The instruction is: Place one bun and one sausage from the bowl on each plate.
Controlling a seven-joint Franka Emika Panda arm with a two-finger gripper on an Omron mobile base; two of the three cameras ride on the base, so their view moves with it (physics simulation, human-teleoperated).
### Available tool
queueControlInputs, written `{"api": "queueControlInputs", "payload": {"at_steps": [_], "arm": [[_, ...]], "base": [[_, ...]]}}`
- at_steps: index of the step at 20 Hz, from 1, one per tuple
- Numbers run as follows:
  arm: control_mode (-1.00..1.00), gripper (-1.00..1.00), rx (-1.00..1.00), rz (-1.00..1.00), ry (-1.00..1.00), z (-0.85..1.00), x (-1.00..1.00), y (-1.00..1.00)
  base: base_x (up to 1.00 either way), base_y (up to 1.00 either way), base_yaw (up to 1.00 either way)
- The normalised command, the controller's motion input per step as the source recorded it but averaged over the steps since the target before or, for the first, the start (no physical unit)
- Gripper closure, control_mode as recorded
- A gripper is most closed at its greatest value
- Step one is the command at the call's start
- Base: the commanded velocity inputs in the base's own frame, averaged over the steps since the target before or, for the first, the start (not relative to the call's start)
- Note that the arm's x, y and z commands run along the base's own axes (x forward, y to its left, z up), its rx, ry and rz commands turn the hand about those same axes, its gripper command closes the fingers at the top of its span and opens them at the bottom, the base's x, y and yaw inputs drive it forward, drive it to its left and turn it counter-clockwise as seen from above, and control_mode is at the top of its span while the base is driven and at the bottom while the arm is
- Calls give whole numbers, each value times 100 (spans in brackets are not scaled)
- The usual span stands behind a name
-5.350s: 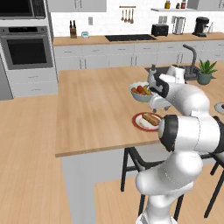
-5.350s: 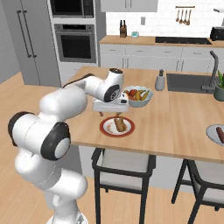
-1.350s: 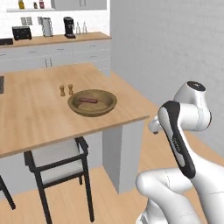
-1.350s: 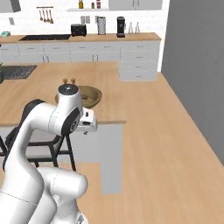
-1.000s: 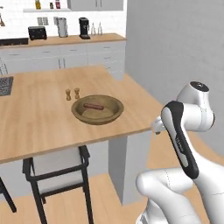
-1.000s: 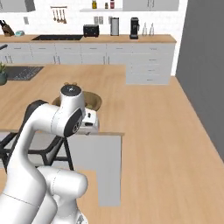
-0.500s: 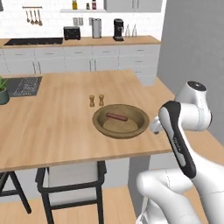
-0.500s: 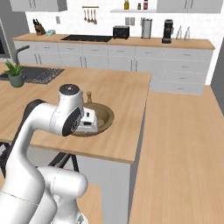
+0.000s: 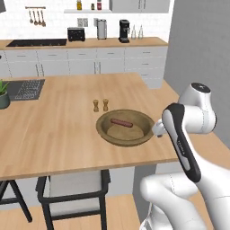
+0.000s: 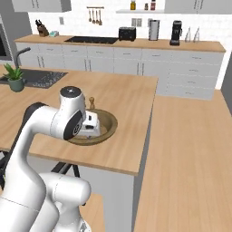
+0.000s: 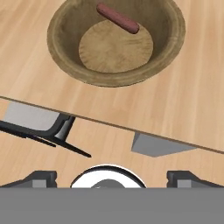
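The wide brown wooden bowl (image 9: 106,133) sits on the island counter near its front edge. One reddish-brown sausage (image 9: 121,122) lies alone in it, toward the far side. From the hand view, the bowl (image 11: 114,81) is ahead and the sausage (image 11: 117,18) rests at its far rim. My gripper (image 11: 112,178) hangs open over the counter's front edge, short of the bowl, with nothing between its fingertips (image 11: 41,177). The right base view has the gripper (image 10: 90,130) at the bowl's (image 10: 111,128) near side.
Two small wooden shakers (image 9: 100,105) stand just behind the bowl. A black-framed stool (image 9: 72,191) is tucked under the counter edge below the gripper. A potted plant (image 9: 3,95) and a sink (image 9: 24,89) are far left. The counter ends right of the bowl.
The base has driven along the island, so both base views shifted from the plates to the wooden bowl, which now sits close in front. The arm's pose has changed, with the gripper low in front.
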Motion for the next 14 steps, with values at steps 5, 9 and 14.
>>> {"api": "queueControlInputs", "payload": {"at_steps": [5, 9, 14], "arm": [[100, -100, 0, 0, 0, 0, 0, 0], [100, -100, 0, 0, 0, 0, 0, 0], [100, -100, 0, 0, 0, 0, 0, 0]], "base": [[0, 0, 0], [9, 0, 0], [39, 4, 12]]}}
